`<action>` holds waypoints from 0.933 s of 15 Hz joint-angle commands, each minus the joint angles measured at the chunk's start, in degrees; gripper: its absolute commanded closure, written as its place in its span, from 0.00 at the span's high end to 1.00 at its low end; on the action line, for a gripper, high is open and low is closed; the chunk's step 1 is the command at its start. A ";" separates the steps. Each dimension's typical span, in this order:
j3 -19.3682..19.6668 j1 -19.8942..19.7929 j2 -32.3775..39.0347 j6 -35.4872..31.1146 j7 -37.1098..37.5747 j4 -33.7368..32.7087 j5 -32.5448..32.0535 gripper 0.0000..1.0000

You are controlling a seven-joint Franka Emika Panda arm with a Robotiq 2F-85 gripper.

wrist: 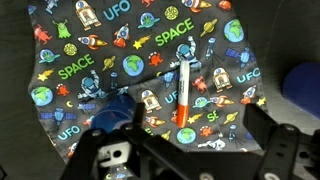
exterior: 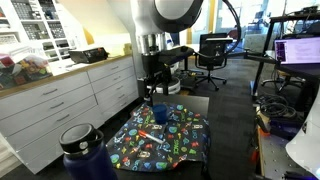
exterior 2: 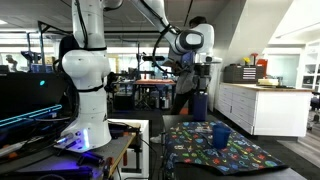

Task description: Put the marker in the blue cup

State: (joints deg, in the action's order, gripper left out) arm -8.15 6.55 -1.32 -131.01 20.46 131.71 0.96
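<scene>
**A:** Which step of the task is in hand here?

**B:** I judge it is the first one, the approach. The marker (wrist: pixel 184 90) lies flat on the patterned cloth (wrist: pixel 90 50), and nothing is holding it.

**A:** And the jaws?

**B:** In the wrist view they are spread wide and they are empty. One comes in at each side of the lower edge, and the marker shows in the gap between them. In both exterior views they hang well above the cloth, so there is no contact yet.

**A:** Where is the cup?

**B:** The blue cup (wrist: pixel 304 84) shows only partly, at the lower left of the wrist view, apart from the marker. In an exterior view the cup (exterior: pixel 160 113) stands upright on the same cloth, near the place under the arm. The large dark bottle (exterior: pixel 85 150) close to that camera is a different thing and not the target.

**A:** What does the next move need?

**B:** I think a straight descent. The marker runs nearly up and down in the wrist view, with its red end (wrist: pixel 181 116) toward the jaws, so they would close across its body with little turning. They should take the white part near the middle. After that comes the lift and the carry to the cup. The cup's mouth looks narrow, so the marker must be well centred and pointing down before release.
</scene>
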 commanded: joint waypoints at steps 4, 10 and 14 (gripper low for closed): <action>-0.42 1.04 3.50 -2.89 1.22 -2.36 -0.30 1.00; -0.37 2.51 8.18 -7.15 1.75 -5.18 -1.38 1.00; 0.33 2.65 11.00 -9.39 1.03 -6.26 -1.33 1.00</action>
State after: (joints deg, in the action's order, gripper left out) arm -8.76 8.57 7.44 -138.55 20.64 126.88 0.72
